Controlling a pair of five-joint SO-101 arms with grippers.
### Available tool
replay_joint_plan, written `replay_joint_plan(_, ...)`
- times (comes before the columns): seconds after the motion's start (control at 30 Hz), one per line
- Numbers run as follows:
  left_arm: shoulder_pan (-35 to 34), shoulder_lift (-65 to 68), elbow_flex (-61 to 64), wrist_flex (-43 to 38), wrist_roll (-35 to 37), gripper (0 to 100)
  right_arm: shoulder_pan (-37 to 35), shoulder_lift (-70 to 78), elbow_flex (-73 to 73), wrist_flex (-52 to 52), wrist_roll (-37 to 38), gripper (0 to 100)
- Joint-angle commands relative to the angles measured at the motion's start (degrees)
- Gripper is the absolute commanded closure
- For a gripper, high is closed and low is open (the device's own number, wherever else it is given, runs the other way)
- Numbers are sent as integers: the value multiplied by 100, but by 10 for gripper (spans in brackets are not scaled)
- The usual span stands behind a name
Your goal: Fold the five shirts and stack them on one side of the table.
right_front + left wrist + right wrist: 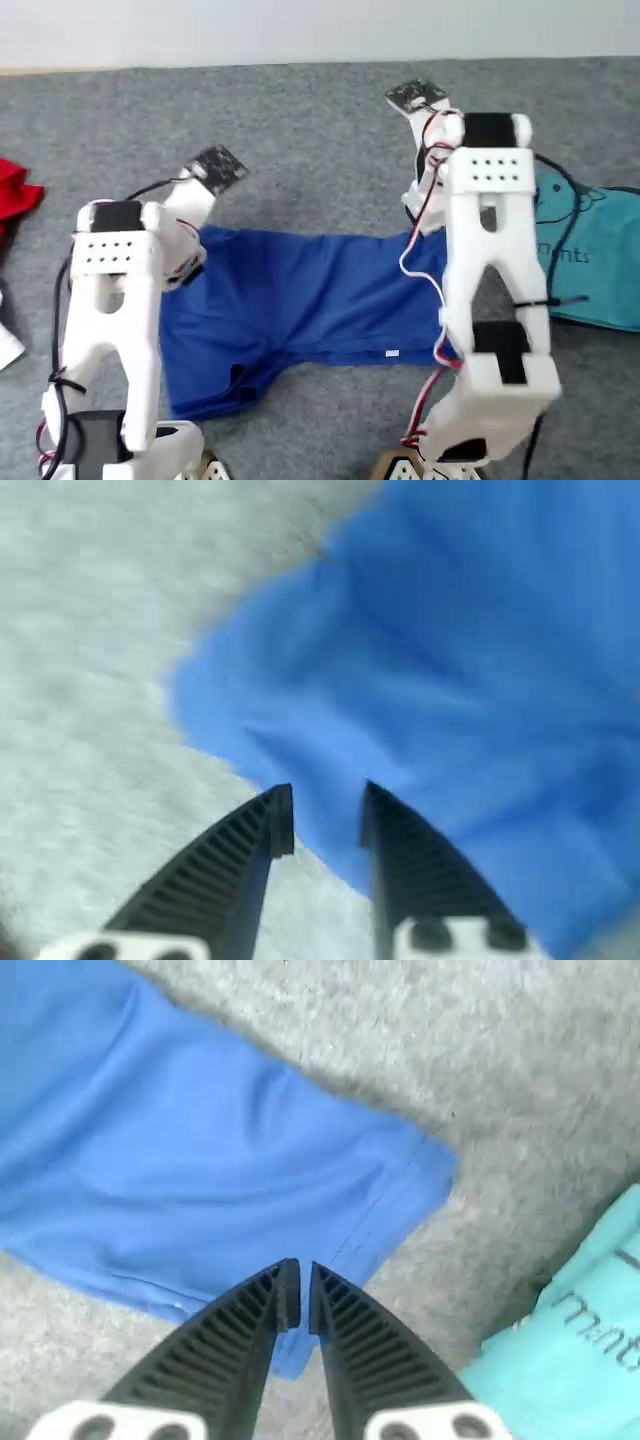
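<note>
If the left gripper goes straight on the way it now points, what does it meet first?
Most likely the blue shirt: the open left gripper points at its edge, grey table cover just beside. Its height above the cloth is unclear.

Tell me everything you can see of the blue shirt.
The blue shirt is plain soft cloth, spread mostly flat with mild wrinkles on the grey table between the two arms. Its near left corner is bunched and doubled over. A small white tag shows at its near edge. One stitched sleeve hem points toward the teal shirt, apart from it. The open left gripper is over its left edge, the right gripper over the sleeve hem; contact is unclear.
</note>
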Motion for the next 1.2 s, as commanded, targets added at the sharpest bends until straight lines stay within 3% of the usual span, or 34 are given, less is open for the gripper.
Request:
replay_joint_plan(0.0, 325, -105, -268, 1099, -97, 952, 145, -866, 527, 242, -53, 966)
replay_joint_plan(0.13, 607, -141, -31, 1714, -633, 953, 567, -1429, 1371, 224, -53, 964)
replay_joint_plan(0.33, 1081, -141, 585, 1925, -712, 953, 1297, -2237, 2356, 215, 0, 963)
replay_joint_plan(0.57, 1714, -211, 1332, 1916, -703, 928, 2308, -3284, 3235, 215, 791, 963)
replay_joint_plan(0.77, 1741, -2092, 1613, 1899, -466, 917, 3081, -4303, 3974, 215, 1503, 963)
replay_joint_plan(0.97, 1899, -4167, 2325, 1336, 53, 873, 3380, -5059, 4457, 215, 1899, 963)
replay_joint_plan(1.17, 1899, -4211, 3327, 457, 185, 872, 3424, -5534, 4756, 215, 2013, 963)
